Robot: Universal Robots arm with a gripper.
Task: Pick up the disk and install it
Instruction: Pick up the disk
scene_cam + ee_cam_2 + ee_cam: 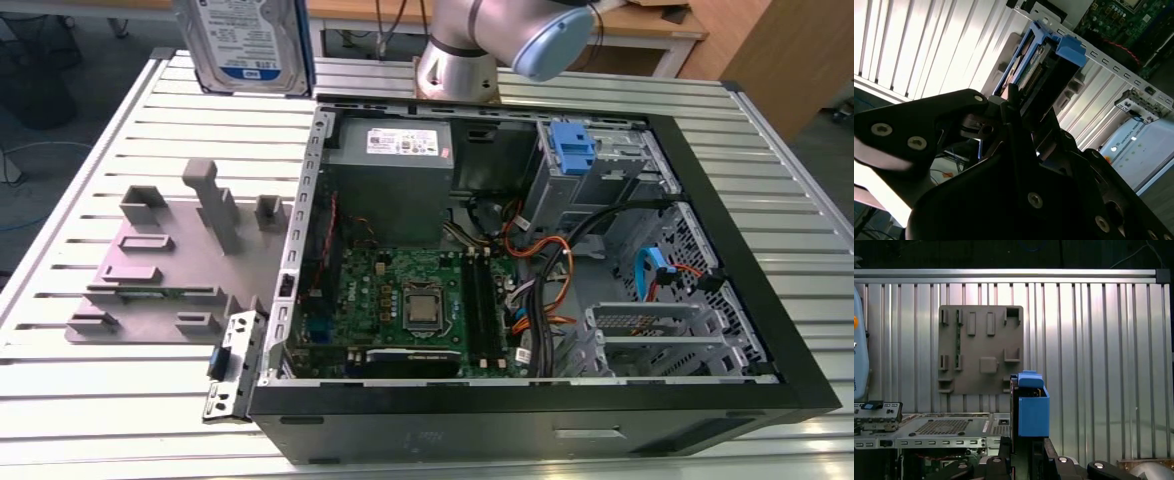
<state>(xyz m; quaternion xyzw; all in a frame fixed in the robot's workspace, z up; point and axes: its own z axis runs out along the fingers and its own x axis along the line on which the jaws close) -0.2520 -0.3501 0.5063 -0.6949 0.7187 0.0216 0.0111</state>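
A grey rack sits on the counter. Past it the disk hangs high, standing on its edge, likely so it clears the rack and the wall of the open computer case. The claw squeezes the disk. The disk's top is cut off in the exterior view, and the claw's tips are hard to make out.

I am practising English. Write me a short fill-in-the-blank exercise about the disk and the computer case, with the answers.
1. The gripper is shut on the disk, which is ____ the computer case, not inside it.
2. The plastic tab at the disk's end is ____ in colour.
3. The fixture plate beside the case is ____ in colour.
Missing words: outside; blue; grey.
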